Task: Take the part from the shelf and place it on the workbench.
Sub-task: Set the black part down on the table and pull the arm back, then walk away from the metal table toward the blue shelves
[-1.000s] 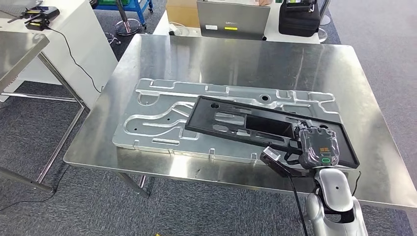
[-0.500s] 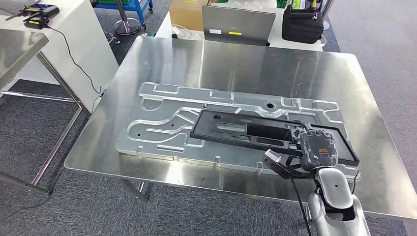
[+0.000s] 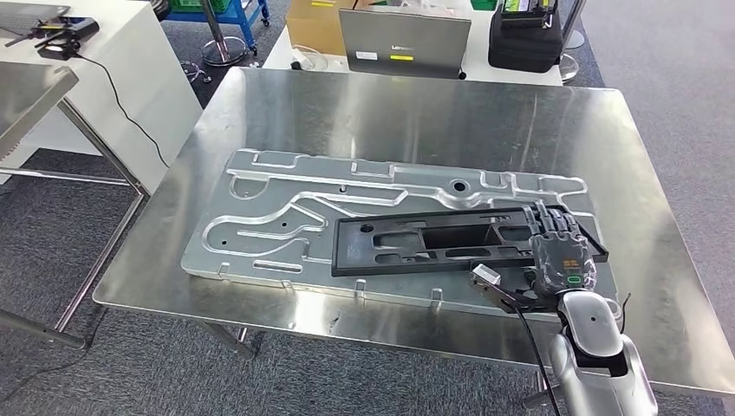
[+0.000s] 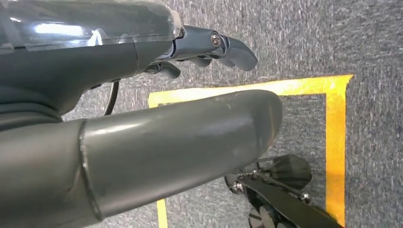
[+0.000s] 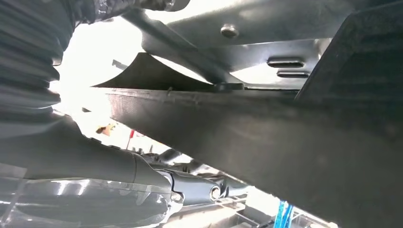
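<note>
The part is a long black frame [image 3: 433, 243] with cut-outs. It lies across the near right portion of a large silver grooved plate [image 3: 286, 199] on the steel workbench [image 3: 416, 113]. My right hand [image 3: 562, 258] is open at the frame's right end, its fingers [image 3: 552, 227] laid over the top edge. In the right wrist view the black frame [image 5: 266, 142] passes close in front of the right hand [image 5: 95, 161]. My left hand [image 4: 142, 133] hangs over grey carpet, thumb and fingers apart, holding nothing.
Behind the workbench stand a grey laptop [image 3: 405, 42], a black case [image 3: 524, 35] and a cardboard box [image 3: 314, 22]. A white table [image 3: 87, 52] and another steel table [image 3: 30, 95] are at the left. Yellow tape [image 4: 335, 142] marks the carpet.
The black frame has swung round and come down nearly level on the silver plate, its left end nearer the front edge. My right hand followed, still on its right end. The camera shifted slightly.
</note>
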Tool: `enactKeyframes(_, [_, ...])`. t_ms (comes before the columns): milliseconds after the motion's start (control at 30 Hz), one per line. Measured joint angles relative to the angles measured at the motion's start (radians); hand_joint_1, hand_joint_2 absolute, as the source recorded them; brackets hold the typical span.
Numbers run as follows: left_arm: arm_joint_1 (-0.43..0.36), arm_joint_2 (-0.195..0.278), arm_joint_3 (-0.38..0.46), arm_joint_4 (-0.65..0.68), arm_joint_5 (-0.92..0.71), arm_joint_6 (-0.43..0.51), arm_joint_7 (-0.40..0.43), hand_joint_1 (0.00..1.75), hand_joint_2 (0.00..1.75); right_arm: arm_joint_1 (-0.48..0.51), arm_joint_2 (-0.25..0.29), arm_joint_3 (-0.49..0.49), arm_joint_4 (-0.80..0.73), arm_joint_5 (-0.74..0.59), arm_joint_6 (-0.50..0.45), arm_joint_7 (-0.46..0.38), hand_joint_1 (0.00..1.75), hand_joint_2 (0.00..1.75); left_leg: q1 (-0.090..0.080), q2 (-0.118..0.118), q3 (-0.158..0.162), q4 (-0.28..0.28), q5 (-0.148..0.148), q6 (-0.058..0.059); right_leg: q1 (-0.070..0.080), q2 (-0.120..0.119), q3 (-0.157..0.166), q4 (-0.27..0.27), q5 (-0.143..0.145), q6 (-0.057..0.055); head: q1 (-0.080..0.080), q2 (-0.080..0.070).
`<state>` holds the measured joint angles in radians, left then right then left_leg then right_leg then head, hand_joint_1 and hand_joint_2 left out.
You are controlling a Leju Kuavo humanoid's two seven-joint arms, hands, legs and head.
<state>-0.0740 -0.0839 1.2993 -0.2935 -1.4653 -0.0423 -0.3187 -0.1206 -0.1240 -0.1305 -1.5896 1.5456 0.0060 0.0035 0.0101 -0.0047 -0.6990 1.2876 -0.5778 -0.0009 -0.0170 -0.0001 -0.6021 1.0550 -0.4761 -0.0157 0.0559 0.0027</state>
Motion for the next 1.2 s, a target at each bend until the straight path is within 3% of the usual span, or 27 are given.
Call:
enactKeyframes(67, [-0.001, 0.000, 0.000, 0.000, 0.005, 0.000, 0.002, 0.00, 0.00, -0.001, 0.000, 0.000, 0.004, -0.001, 0.000, 0.000, 0.00, 1.75, -0.004, 0.000, 0.065, -0.133, 0.064, 0.017, 0.005, 0.000, 0.004, 0.000, 0.001, 0.000, 0.000, 0.000])
enactKeyframes(133, [-0.003, 0.000, 0.001, 0.000, 0.010, -0.002, 0.002, 0.00, 0.00, -0.002, 0.000, 0.000, 0.008, -0.001, 0.000, 0.000, 0.00, 1.75, -0.012, 0.000, 0.114, -0.233, 0.100, 0.028, 0.008, 0.001, 0.005, -0.001, 0.002, 0.005, 0.000, 0.000])
enactKeyframes(267, [-0.003, 0.000, 0.003, 0.000, 0.019, -0.009, 0.000, 0.00, 0.00, 0.003, 0.000, 0.000, 0.014, -0.003, -0.001, -0.003, 0.00, 1.75, -0.013, 0.003, 0.120, -0.265, 0.124, 0.040, 0.007, 0.000, 0.005, -0.006, 0.004, 0.030, 0.000, 0.000])
enactKeyframes(333, [-0.004, 0.000, 0.004, 0.000, 0.020, -0.012, -0.002, 0.00, 0.00, 0.006, -0.001, 0.000, 0.017, -0.004, -0.001, -0.005, 0.00, 1.75, -0.009, 0.006, 0.113, -0.282, 0.144, 0.051, 0.006, 0.001, -0.013, 0.044, -0.051, 0.039, 0.000, 0.000])
enactKeyframes(400, [-0.004, 0.000, 0.004, 0.001, 0.020, -0.014, -0.004, 0.00, 0.00, 0.011, -0.002, 0.000, 0.020, -0.005, -0.002, -0.008, 0.00, 1.75, -0.011, 0.007, 0.095, -0.283, 0.158, 0.058, 0.004, 0.001, -0.052, 0.159, -0.136, 0.044, 0.000, 0.000])
enactKeyframes(433, [-0.003, 0.000, 0.004, 0.001, 0.020, -0.015, -0.004, 0.00, 0.00, 0.014, -0.002, 0.000, 0.021, -0.005, -0.003, -0.009, 0.00, 1.75, -0.013, 0.007, 0.084, -0.282, 0.165, 0.059, 0.004, 0.001, -0.065, 0.211, -0.164, 0.047, 0.000, 0.000])
enactKeyframes(467, [-0.002, -0.001, 0.005, 0.001, 0.021, -0.017, -0.004, 0.00, 0.00, 0.016, -0.002, 0.000, 0.021, -0.006, -0.005, -0.010, 0.00, 1.75, -0.014, 0.007, 0.073, -0.280, 0.171, 0.059, 0.004, 0.001, -0.064, 0.235, -0.172, 0.048, 0.000, 0.000])
enactKeyframes(500, [-0.002, -0.001, 0.006, 0.002, 0.021, -0.017, -0.004, 0.00, 0.00, 0.018, -0.002, 0.000, 0.021, -0.006, -0.007, -0.011, 0.00, 1.75, -0.015, 0.007, 0.063, -0.277, 0.178, 0.058, 0.004, 0.001, -0.044, 0.222, -0.160, 0.047, 0.000, 0.000])
enactKeyframes(533, [-0.002, -0.001, 0.008, 0.002, 0.021, -0.018, -0.004, 0.00, 0.00, 0.017, -0.002, 0.000, 0.021, -0.006, -0.009, -0.012, 0.00, 1.75, -0.016, 0.007, 0.053, -0.275, 0.184, 0.057, 0.004, 0.001, -0.004, 0.172, -0.134, 0.045, 0.000, 0.000])
enactKeyframes(600, [-0.003, -0.003, 0.011, 0.004, 0.021, -0.019, -0.005, 0.00, 0.00, 0.015, -0.002, 0.000, 0.020, -0.006, -0.011, -0.014, 0.00, 1.75, -0.017, 0.006, 0.040, -0.269, 0.197, 0.051, 0.008, 0.000, 0.093, 0.030, -0.092, 0.035, 0.000, 0.000])
enactKeyframes(633, [-0.003, -0.005, 0.012, 0.004, 0.021, -0.019, -0.005, 0.00, 0.00, 0.014, -0.001, 0.000, 0.019, -0.006, -0.011, -0.014, 0.00, 1.75, -0.017, 0.005, 0.037, -0.268, 0.203, 0.046, 0.012, 0.000, 0.123, -0.019, -0.081, 0.029, 0.000, 0.000])
enactKeyframes(667, [-0.003, -0.006, 0.014, 0.005, 0.021, -0.020, -0.006, 0.00, 0.00, 0.015, -0.001, 0.000, 0.018, -0.006, -0.012, -0.015, 0.00, 1.75, -0.016, 0.004, 0.036, -0.268, 0.211, 0.041, 0.016, 0.001, 0.136, -0.045, -0.078, 0.023, 0.000, 0.000])
enactKeyframes(767, [-0.001, -0.007, 0.018, 0.005, 0.022, -0.023, -0.006, 0.00, 0.00, 0.019, 0.000, 0.000, 0.018, -0.002, -0.014, -0.017, 0.00, 1.75, -0.016, 0.002, 0.030, -0.275, 0.225, 0.023, 0.014, 0.000, 0.122, -0.056, -0.053, 0.005, 0.001, 0.000])
enactKeyframes(800, [0.000, -0.008, 0.019, 0.006, 0.023, -0.025, -0.006, 0.00, 0.00, 0.020, 0.001, 0.001, 0.018, 0.000, -0.016, -0.018, 0.00, 1.75, -0.016, 0.001, 0.023, -0.261, 0.202, 0.016, 0.010, -0.002, 0.112, -0.059, -0.040, -0.003, 0.001, 0.000])
enactKeyframes(833, [0.000, -0.008, 0.019, 0.006, 0.023, -0.026, -0.007, 0.00, 0.00, 0.022, 0.002, 0.002, 0.018, 0.001, -0.019, -0.019, 0.00, 1.75, -0.015, 0.000, 0.010, -0.229, 0.160, 0.010, 0.006, -0.004, 0.099, -0.063, -0.026, -0.008, 0.001, 0.000])
enactKeyframes(900, [0.000, -0.009, 0.020, 0.006, 0.026, -0.027, -0.007, 0.00, 0.00, 0.029, 0.004, 0.004, 0.018, 0.003, -0.025, -0.020, 0.00, 1.75, -0.007, 0.000, -0.019, -0.113, 0.053, -0.002, 0.004, -0.006, 0.069, -0.063, -0.002, -0.013, 0.001, 0.000])
enactKeyframes(933, [-0.001, -0.009, 0.020, 0.006, 0.027, -0.028, -0.007, 0.00, 0.00, 0.034, 0.005, 0.006, 0.018, 0.004, -0.027, -0.020, 0.00, 1.75, -0.003, 0.000, -0.028, -0.052, 0.020, -0.007, 0.004, -0.007, 0.053, -0.061, 0.010, -0.012, 0.001, 0.000])
enactKeyframes(967, [-0.001, -0.009, 0.020, 0.006, 0.028, -0.028, -0.007, 0.00, 0.00, 0.038, 0.006, 0.009, 0.018, 0.004, -0.029, -0.020, 0.00, 1.75, 0.000, 0.001, -0.027, -0.008, 0.012, -0.012, 0.004, -0.008, 0.036, -0.058, 0.021, -0.010, 0.001, 0.000])
enactKeyframes(1000, [-0.001, -0.008, 0.020, 0.006, 0.028, -0.028, -0.007, 0.00, 0.00, 0.041, 0.007, 0.011, 0.018, 0.005, -0.029, -0.021, 0.00, 1.75, 0.003, 0.001, -0.011, 0.005, 0.025, -0.015, 0.003, -0.009, 0.019, -0.054, 0.031, -0.007, 0.001, 0.000])
enactKeyframes(1033, [-0.001, -0.008, 0.020, 0.006, 0.029, -0.029, -0.007, 0.00, 0.00, 0.044, 0.008, 0.013, 0.018, 0.005, -0.030, -0.022, 0.00, 1.75, 0.006, 0.001, 0.023, -0.017, 0.050, -0.017, 0.001, -0.009, 0.003, -0.049, 0.040, -0.002, 0.001, 0.000])
enactKeyframes(1067, [-0.002, -0.008, 0.020, 0.006, 0.029, -0.029, -0.007, 0.00, 0.00, 0.046, 0.008, 0.015, 0.018, 0.005, -0.031, -0.023, 0.00, 1.75, 0.009, 0.001, 0.075, -0.074, 0.071, -0.019, 0.000, -0.009, -0.011, -0.043, 0.047, 0.003, 0.001, 0.000])
enactKeyframes(1133, [-0.004, -0.008, 0.020, 0.006, 0.030, -0.030, -0.007, 0.00, 0.00, 0.048, 0.008, 0.018, 0.016, 0.006, -0.034, -0.025, 0.00, 1.75, 0.007, -0.001, 0.180, -0.216, 0.068, -0.014, -0.001, -0.010, -0.031, -0.032, 0.060, 0.015, 0.001, 0.000])
enactKeyframes(1167, [-0.005, -0.008, 0.020, 0.006, 0.030, -0.031, -0.007, 0.00, 0.00, 0.048, 0.008, 0.019, 0.015, 0.006, -0.037, -0.026, 0.00, 1.75, 0.005, -0.003, 0.210, -0.264, 0.057, -0.008, -0.001, -0.011, -0.035, -0.030, 0.067, 0.022, 0.001, 0.000])
enactKeyframes(1200, [-0.005, -0.008, 0.020, 0.006, 0.030, -0.031, -0.007, 0.00, 0.00, 0.048, 0.009, 0.022, 0.015, 0.006, -0.039, -0.026, 0.00, 1.75, 0.001, -0.004, 0.220, -0.286, 0.049, -0.001, -0.001, -0.011, -0.036, -0.031, 0.075, 0.029, 0.001, 0.000])
